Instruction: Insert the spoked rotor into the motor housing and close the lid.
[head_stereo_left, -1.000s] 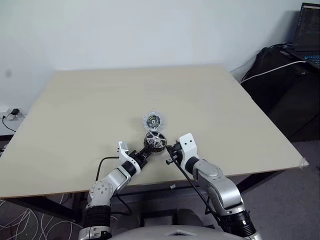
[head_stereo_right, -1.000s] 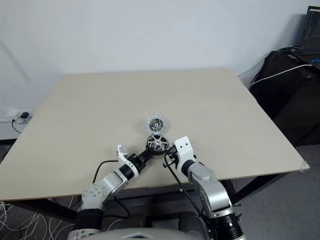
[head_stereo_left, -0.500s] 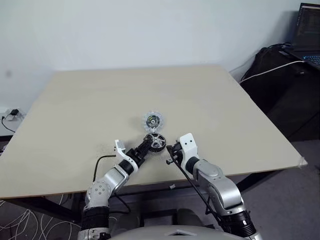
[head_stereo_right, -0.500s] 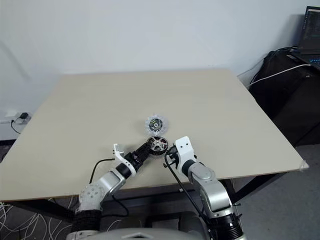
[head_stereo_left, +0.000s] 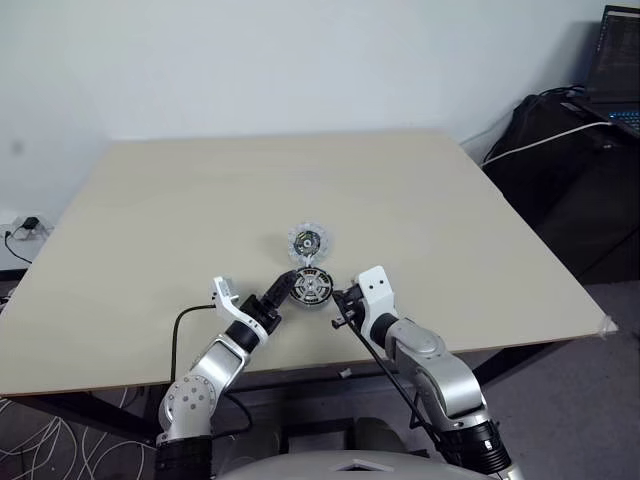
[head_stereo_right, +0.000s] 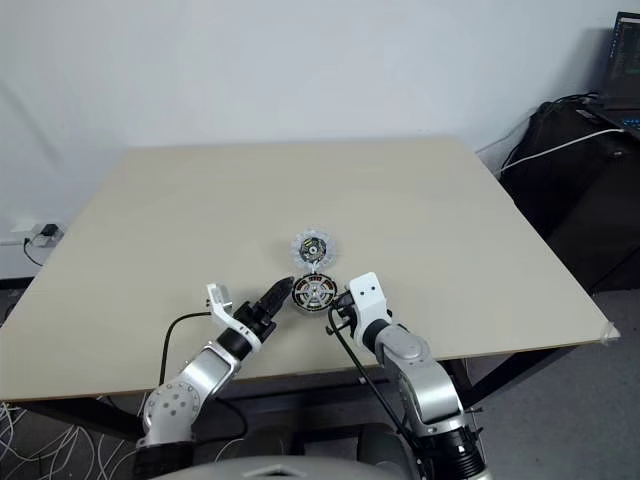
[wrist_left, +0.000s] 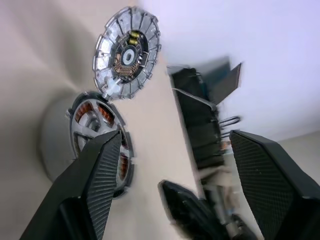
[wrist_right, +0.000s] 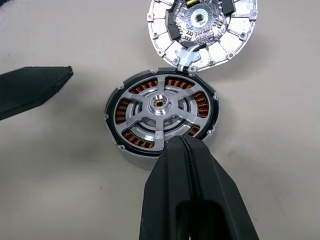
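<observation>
spoked rotor (wrist_right: 159, 111): seated in the motor housing (wrist_right: 125, 114), silver spokes over the copper windings, flat on the counter (head_stereo_left: 150, 220) near its front edge
lid (wrist_right: 202, 25): open-face up on the counter, just behind the housing, a short lead joins the two
left end effector (head_stereo_right: 276, 292): fingers spread wide, just left of the housing, not touching it; 1 s ago it was pinched on the rotor rim, so it has let go and backed off up and to the left
left wrist: rolled since the earlier frame, white bracket now further left
right end effector (wrist_right: 182, 150): fingers pressed together, tip against the housing's near edge, holding nothing; no change from 1 s ago
rotor vs earlier: looked tilted in the left grip, now lies level in the housing
lid vs earlier: same spot
</observation>
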